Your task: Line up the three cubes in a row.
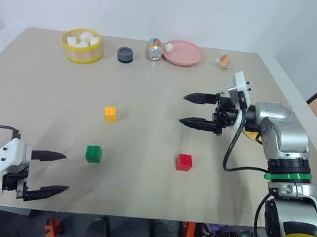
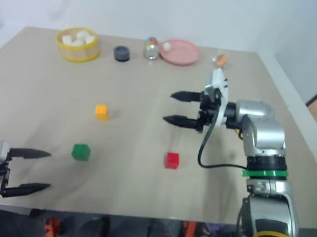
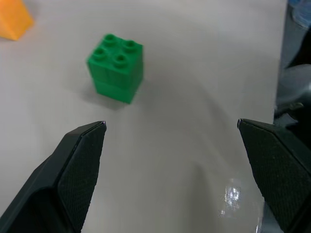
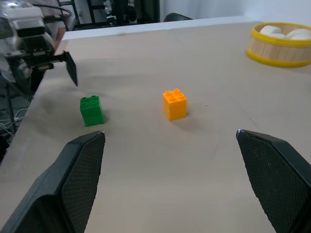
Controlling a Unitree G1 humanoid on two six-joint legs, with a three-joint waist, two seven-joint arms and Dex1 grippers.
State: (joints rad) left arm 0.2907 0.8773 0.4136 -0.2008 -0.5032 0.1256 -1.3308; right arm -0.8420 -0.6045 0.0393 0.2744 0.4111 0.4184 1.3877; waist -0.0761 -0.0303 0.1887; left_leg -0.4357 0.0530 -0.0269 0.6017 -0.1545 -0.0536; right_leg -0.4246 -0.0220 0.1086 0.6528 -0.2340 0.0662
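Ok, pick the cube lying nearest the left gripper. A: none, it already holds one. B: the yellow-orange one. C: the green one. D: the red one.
C: the green cube sits just ahead of the open, empty left gripper, while the yellow-orange cube lies farther up the table and the red cube lies off toward the right arm's side.

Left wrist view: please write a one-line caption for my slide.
Open left gripper above the table, pointing toward the green cube; a corner of the orange cube lies beyond.
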